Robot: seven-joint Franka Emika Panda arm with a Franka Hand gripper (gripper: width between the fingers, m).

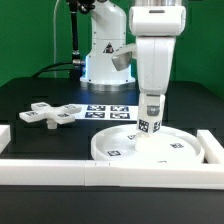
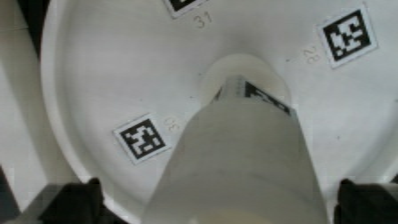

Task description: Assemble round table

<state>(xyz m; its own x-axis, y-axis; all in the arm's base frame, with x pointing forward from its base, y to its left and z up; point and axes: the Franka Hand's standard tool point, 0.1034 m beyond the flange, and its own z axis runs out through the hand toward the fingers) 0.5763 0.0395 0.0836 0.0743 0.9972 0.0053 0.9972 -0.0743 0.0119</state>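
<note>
Leg (image 2: 240, 150) upright between spread fingers (image 2: 75, 200)

Black table, white border bars, tagged board, green backdrop.

Matte black tabletop (image 1: 40, 125) spreading under everything. Long white straight border bar (image 1: 60, 172) running along the near edge, meeting a shorter white bar (image 1: 214, 148) at the exterior view's right and ending in a short white stub (image 1: 4, 137) at the exterior view's left. Thin flat white marker board (image 1: 108, 111) with black square tags lying flat near the table's middle, toward the back. Plain green backdrop (image 1: 25, 40) behind, crossed by a dark hanging cable (image 1: 74, 35).
</note>
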